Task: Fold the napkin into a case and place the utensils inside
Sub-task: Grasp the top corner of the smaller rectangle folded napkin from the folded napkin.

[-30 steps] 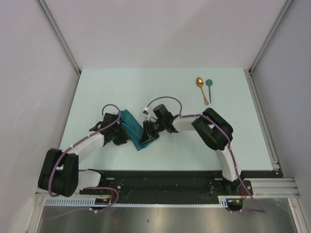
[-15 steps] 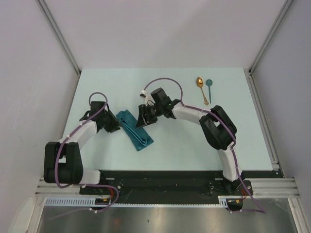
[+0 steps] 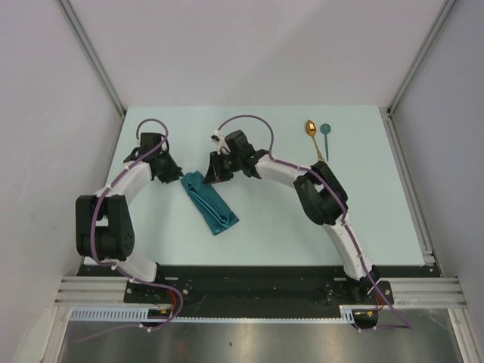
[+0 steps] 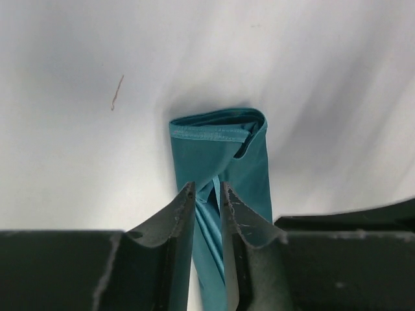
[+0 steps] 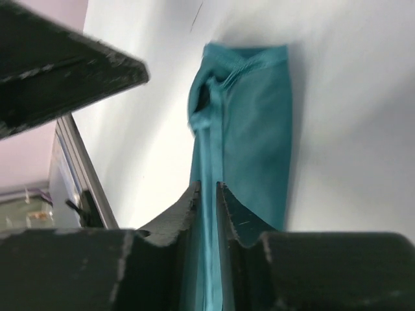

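The teal napkin point(image 3: 209, 202) lies flat on the table as a narrow folded strip, a case, running diagonally from far left to near right. My left gripper point(image 3: 172, 175) sits just left of its far end. My right gripper point(image 3: 214, 174) sits just right of that end. In the left wrist view the jaws point(image 4: 206, 188) stand a narrow gap apart, and the napkin point(image 4: 224, 152) shows through the gap. The right wrist jaws point(image 5: 207, 186) are also barely apart over a fold ridge of the cloth point(image 5: 259, 129). The utensils, a gold spoon point(image 3: 310, 127) and a teal spoon point(image 3: 325, 129), lie side by side at the far right.
The pale table point(image 3: 302, 227) is bounded by grey walls and metal rails point(image 3: 408, 181) on both sides. Both arm bases stand on the black rail point(image 3: 249, 283) at the near edge. The right arm's elbow point(image 3: 321, 193) rises between the napkin and the spoons.
Both grippers have drawn back from the napkin's middle toward the far side of the table. The napkin stays on the table as a narrow strip. The spoons have not moved.
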`<control>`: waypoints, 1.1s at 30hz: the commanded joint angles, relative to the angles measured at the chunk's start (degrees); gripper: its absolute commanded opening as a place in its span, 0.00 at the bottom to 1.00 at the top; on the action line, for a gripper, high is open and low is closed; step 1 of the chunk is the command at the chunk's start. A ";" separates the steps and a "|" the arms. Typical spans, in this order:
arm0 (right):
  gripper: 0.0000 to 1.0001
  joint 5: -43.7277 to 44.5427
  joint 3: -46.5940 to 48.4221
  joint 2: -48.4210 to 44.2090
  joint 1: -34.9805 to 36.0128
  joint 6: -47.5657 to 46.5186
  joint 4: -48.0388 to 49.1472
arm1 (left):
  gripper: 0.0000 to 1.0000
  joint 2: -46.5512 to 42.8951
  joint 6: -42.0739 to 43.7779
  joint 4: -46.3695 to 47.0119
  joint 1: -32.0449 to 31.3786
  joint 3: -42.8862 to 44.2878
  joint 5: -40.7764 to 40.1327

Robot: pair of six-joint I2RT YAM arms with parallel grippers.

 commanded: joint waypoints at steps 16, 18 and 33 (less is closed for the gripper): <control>0.08 -0.73 9.06 11.37 0.26 23.66 18.39 | 0.27 11.23 11.03 -12.40 -9.18 14.98 -12.66; 0.08 -0.56 9.06 11.55 0.26 23.92 18.39 | 0.25 11.32 11.21 -12.40 -9.53 14.98 -13.80; 0.06 0.06 9.85 14.00 0.52 25.15 18.13 | 0.11 14.57 11.65 -12.93 -10.06 17.26 -15.74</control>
